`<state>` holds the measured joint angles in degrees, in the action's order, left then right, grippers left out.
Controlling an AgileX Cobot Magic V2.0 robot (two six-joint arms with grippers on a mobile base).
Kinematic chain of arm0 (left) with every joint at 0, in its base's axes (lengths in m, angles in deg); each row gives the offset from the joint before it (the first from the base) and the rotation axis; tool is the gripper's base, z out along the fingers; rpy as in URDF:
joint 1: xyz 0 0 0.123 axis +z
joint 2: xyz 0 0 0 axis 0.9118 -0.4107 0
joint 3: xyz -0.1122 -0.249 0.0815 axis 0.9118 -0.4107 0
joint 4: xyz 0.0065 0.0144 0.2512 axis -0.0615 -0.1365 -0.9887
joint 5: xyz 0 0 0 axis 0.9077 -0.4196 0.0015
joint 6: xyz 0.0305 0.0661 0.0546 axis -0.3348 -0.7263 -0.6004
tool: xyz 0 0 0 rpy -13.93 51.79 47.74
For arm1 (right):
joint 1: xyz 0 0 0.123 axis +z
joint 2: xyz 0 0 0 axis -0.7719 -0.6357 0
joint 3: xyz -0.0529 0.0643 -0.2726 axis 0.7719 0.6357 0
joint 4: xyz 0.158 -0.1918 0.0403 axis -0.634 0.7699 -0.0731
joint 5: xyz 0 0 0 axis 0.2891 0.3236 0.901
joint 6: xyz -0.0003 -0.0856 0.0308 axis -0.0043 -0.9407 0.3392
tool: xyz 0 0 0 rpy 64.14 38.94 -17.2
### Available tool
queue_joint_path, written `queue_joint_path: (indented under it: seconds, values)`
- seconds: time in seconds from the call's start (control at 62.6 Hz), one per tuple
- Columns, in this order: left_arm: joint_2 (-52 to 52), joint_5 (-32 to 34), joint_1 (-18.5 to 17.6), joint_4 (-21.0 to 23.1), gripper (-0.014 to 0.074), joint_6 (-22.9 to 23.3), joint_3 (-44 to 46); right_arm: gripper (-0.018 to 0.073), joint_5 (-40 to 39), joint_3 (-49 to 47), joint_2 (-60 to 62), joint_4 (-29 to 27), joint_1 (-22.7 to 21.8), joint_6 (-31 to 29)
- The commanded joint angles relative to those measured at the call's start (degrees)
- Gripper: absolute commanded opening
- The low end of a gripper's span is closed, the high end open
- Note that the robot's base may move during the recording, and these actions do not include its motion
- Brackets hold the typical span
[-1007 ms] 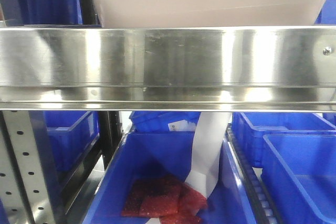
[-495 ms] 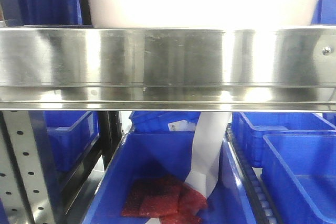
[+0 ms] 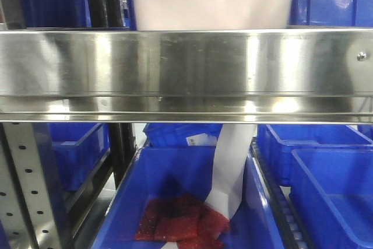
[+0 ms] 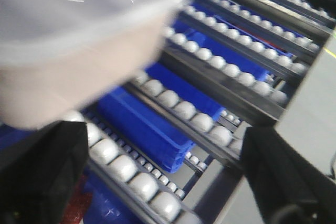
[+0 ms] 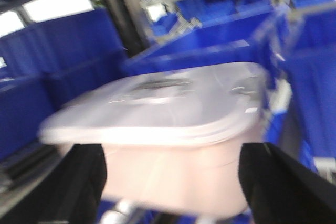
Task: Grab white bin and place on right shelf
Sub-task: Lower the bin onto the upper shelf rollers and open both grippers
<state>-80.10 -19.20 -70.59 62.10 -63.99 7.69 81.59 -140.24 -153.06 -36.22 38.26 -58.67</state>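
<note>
White bin shows just above the right shelf; my left gripper is spread wide. My right gripper is spread too; bin just ahead.

White bin: base hidden behind right shelf rail, top cropped by frame. Both wrist views motion-blurred.

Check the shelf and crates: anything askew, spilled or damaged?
Nothing spilled or damaged shows. The bin sits level behind the shelf rail, lid on. One oddity: a white sheet stands crookedly in the lower blue crate, by red packets. Wrist views are blurred.
</note>
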Motion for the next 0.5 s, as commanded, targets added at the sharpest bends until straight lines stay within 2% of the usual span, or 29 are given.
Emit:
queue_joint_path:
  seconds: [0.0, 0.096, 0.24, 0.304, 0.399, 0.447, 0.479]
  values:
    - [4.6, -1.6, -0.6, 3.7, 0.0382, 0.4, 2.2, 0.0504, 4.0, -2.2, 4.3, -2.7, -0.1, 0.4]
    - [6.1, -2.9, -0.6, 3.5, 0.0244, 0.4, 2.2, 0.0340, 5.1, -2.2, 6.3, -2.6, -0.1, 1.8]
    - [7.0, -6.2, -0.6, 3.2, -0.0028, 0.4, 2.2, 0.0066, 6.0, -2.2, 8.7, -1.0, -0.1, 3.6]
    - [7.0, -7.6, -0.6, 3.1, -0.0137, 0.4, 2.2, 0.0071, 6.0, -2.2, 9.7, 0.5, -0.1, 5.0]
    - [7.3, -7.8, -0.6, 0.7, -0.0117, 2.3, 2.2, 0.0071, 5.3, -2.2, 11.6, 5.5, -0.1, 7.1]
    - [7.7, -6.9, -0.6, -2.6, -0.0117, 4.4, 2.2, 0.0071, 4.0, -2.1, 12.9, 10.0, -0.1, 9.4]
    - [8.1, -6.1, -0.6, -6.5, -0.0117, 6.8, 2.2, 0.0071, 3.1, -2.1, 13.7, 12.4, -0.1, 10.9]
